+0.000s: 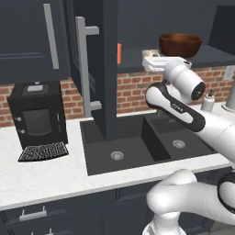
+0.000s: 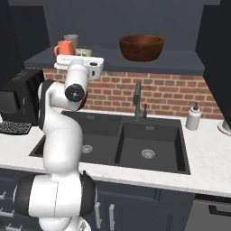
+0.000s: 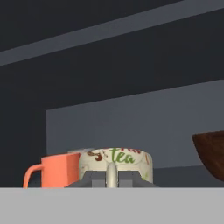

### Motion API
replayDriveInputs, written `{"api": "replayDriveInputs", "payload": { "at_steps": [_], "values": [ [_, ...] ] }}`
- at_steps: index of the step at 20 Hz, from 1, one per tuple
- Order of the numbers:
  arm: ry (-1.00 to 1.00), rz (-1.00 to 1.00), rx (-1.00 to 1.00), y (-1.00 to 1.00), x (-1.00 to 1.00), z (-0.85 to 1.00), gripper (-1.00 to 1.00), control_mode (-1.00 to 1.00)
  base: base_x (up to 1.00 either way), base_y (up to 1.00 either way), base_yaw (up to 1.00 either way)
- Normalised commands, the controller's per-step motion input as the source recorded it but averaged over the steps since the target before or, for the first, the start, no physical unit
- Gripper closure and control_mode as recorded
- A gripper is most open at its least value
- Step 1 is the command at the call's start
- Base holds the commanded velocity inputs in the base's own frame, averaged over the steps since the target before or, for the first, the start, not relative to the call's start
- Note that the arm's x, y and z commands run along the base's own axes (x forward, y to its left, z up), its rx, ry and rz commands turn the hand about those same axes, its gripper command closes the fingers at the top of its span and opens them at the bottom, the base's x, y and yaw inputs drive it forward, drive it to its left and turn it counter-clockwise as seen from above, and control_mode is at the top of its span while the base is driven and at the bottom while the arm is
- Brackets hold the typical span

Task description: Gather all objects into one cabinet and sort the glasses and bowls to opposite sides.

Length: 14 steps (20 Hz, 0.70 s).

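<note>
The open cabinet's shelf [image 2: 180,65] carries all the objects. A wide brown bowl [image 2: 141,47] [image 1: 180,44] [image 3: 212,157] stands at its right. At the left stand an orange mug [image 2: 64,48] [image 3: 52,170], a grey-green cup [image 2: 71,40] behind it, and a cream patterned mug [image 2: 83,52] [image 3: 116,159] [image 1: 150,53]. My gripper [image 3: 112,177] [image 2: 84,57] reaches in at shelf height, shut on the cream mug's handle, which sits between the fingertips. The mug's base is hidden. Only a sliver of the orange mug [image 1: 119,53] shows past the door.
The tall cabinet door [image 1: 110,69] with its bar handle [image 1: 81,64] stands open, edge-on, left of my arm. Below lie a double black sink [image 2: 149,135], a faucet [image 2: 137,101] and a white soap bottle [image 2: 194,118]. A black coffee machine [image 1: 36,117] stands on the left counter.
</note>
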Motion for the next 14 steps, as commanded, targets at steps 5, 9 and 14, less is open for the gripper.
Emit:
{"api": "replayDriveInputs", "payload": {
  "at_steps": [5, 9, 14],
  "values": [
    [0.00, 0.00, 0.00, 0.00, 0.16, 0.55, 1.00, -1.00, 0.00, 0.00, 0.00],
    [0.02, 0.00, 0.00, 0.01, 0.36, 0.26, 1.00, -1.00, 0.00, 0.00, 0.00],
    [0.03, 0.00, -0.01, 0.16, 0.64, -0.17, 1.00, -1.00, 0.00, 0.00, 0.00]
  ]
}}
